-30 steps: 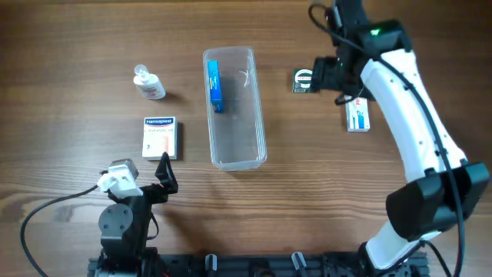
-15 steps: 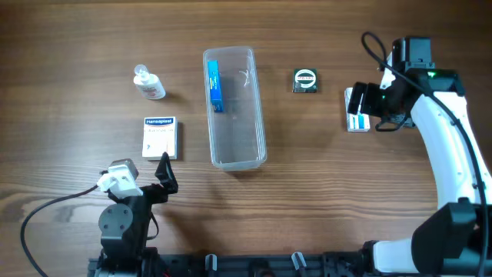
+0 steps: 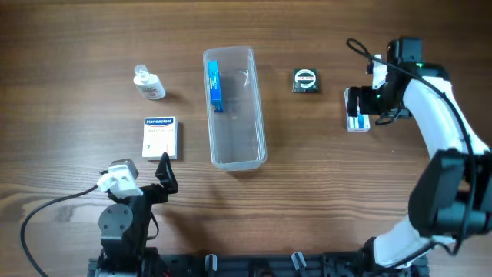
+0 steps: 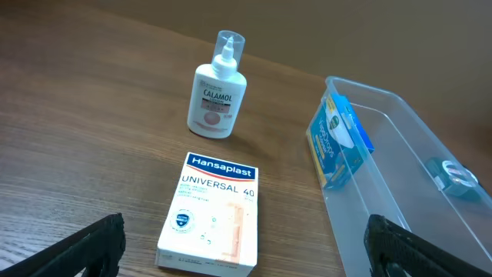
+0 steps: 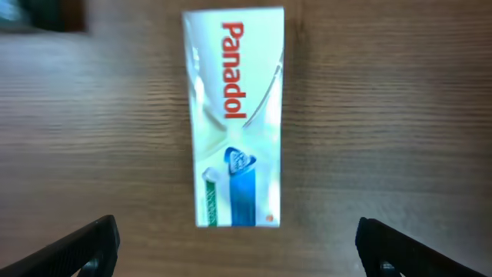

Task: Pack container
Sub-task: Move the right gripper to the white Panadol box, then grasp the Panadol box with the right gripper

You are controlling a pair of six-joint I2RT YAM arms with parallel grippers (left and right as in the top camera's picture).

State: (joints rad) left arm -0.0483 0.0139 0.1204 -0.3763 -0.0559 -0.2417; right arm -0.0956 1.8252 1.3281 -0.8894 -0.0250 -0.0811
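Observation:
The container (image 3: 237, 145), a long clear tub, lies at mid-table; it also shows in the left wrist view (image 4: 400, 200). A blue box (image 3: 215, 85) stands on edge inside it against the left wall (image 4: 337, 142). My right gripper (image 3: 360, 104) is open and hovers over a white Panadol box (image 3: 358, 121), which lies flat between and ahead of the fingers in the right wrist view (image 5: 234, 115). My left gripper (image 3: 163, 171) is open and empty, low near the front edge, just short of a Hansaplast box (image 4: 211, 211).
The Hansaplast box (image 3: 160, 137) lies left of the tub. A small Calamol bottle (image 3: 148, 83) stands behind it (image 4: 215, 96). A small black-and-green box (image 3: 305, 80) lies between the tub and the Panadol box.
My right arm has swung from over the black-and-green box to the right and nearer, and now hangs over the Panadol box. The left arm and the objects have not moved.

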